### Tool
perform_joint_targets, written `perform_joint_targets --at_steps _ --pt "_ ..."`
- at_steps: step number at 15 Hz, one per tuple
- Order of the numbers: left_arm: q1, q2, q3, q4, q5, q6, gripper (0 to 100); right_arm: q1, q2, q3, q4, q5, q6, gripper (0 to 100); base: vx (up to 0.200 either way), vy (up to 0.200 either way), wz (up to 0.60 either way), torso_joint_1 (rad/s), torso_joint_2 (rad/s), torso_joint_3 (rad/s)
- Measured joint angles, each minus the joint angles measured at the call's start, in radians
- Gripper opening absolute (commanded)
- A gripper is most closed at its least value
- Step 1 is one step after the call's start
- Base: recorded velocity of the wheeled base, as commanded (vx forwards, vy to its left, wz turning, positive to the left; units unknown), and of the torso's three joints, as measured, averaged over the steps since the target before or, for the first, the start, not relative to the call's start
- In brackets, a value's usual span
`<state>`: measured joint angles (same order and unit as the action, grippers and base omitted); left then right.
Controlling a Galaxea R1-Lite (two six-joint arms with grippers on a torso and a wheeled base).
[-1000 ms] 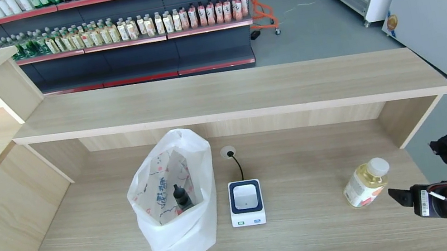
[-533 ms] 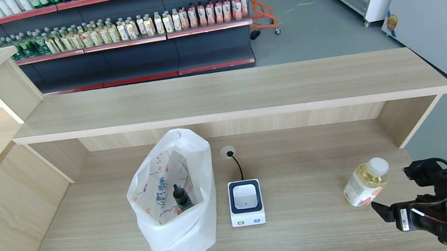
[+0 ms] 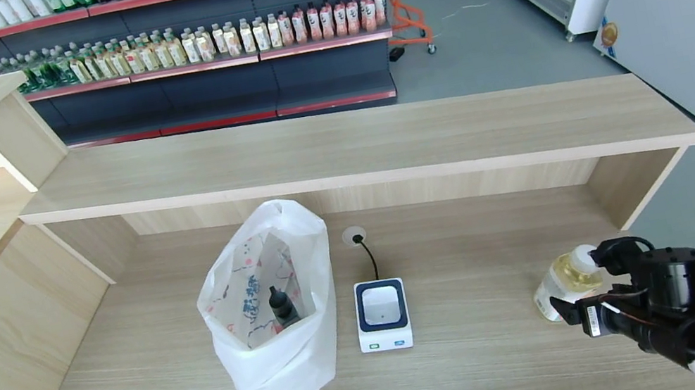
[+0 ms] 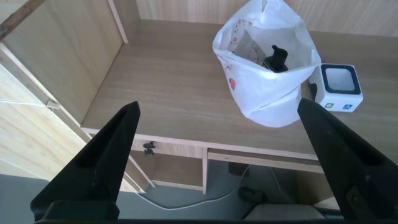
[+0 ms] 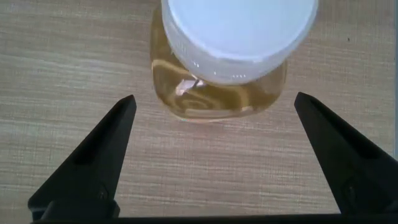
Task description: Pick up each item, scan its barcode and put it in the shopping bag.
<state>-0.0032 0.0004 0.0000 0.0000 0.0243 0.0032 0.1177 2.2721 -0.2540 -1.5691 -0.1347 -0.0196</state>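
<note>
Pale yellow liquid fills the bottle point(image 5: 217, 93), its white cap facing my right wrist camera. It is on the wood-grain desk point(image 3: 490, 355) near the right end, well apart from the other things. My right pincer point(image 5: 214, 99) is spread wide and has hold of nothing. One finger is out to each side of the bottle and neither touches it. From the head view the bottle point(image 3: 565, 285) is partly behind that arm. My left pincer point(image 4: 219, 104) is also wide open and empty, held off the near edge of the desk and looking down at the white shopping bag point(image 4: 267, 74). The bag stands open on the desk with a dark bottle point(image 3: 281, 307) and a printed paper packet point(image 3: 250, 291) inside. The white scanner point(image 3: 382, 314) is just beside the bag, on its right.
</note>
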Motion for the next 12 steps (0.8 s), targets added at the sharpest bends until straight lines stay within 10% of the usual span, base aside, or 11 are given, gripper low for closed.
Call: perform_joint_targets --at_steps 11,12 --pt "0.0 0.0 0.0 0.0 0.0 0.0 100 0.02 0.202 -0.343 0.0 0.19 -0.126 100 0.0 0.0 0.0 0.0 0.0 0.0" --pt "0.0 0.0 0.0 0.0 0.0 0.0 100 0.022 0.211 -0.364 0.0 0.207 -0.128 0 0.0 0.0 0.0 0.0 0.0 0.0"
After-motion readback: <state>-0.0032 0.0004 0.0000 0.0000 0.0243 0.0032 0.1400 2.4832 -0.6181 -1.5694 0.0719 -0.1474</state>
